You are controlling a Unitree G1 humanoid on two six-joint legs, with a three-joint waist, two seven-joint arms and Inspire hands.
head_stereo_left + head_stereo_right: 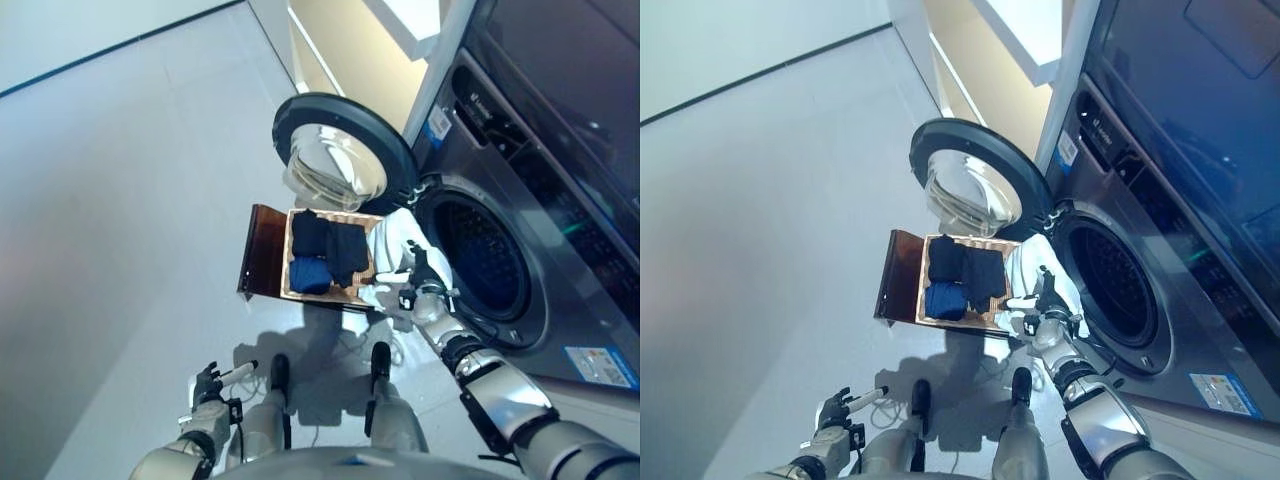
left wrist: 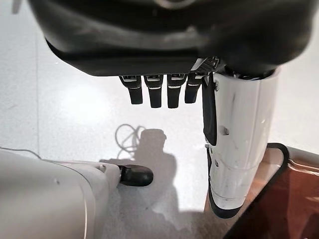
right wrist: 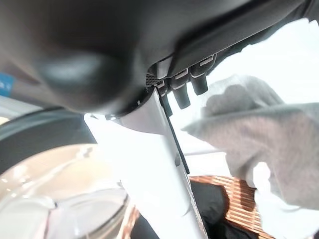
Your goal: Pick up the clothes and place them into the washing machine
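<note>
Task partly under way, by my judgement; right hand (image 1: 422, 278) is open against a white garment (image 1: 395, 238), lifted just beside the washing machine's (image 1: 530, 240) open mouth, not yet inside; drum looks dark, contents cannot be told; door (image 1: 340, 150) swung wide, beyond the hand. Basket (image 1: 325, 252) on the floor, on the side of the hand away from the machine, holds dark clothes (image 1: 330, 245) and a blue piece (image 1: 308, 274); these remain. Left hand (image 1: 212, 385) hangs low, well apart, fingers relaxed and straight, holding nothing.
</note>
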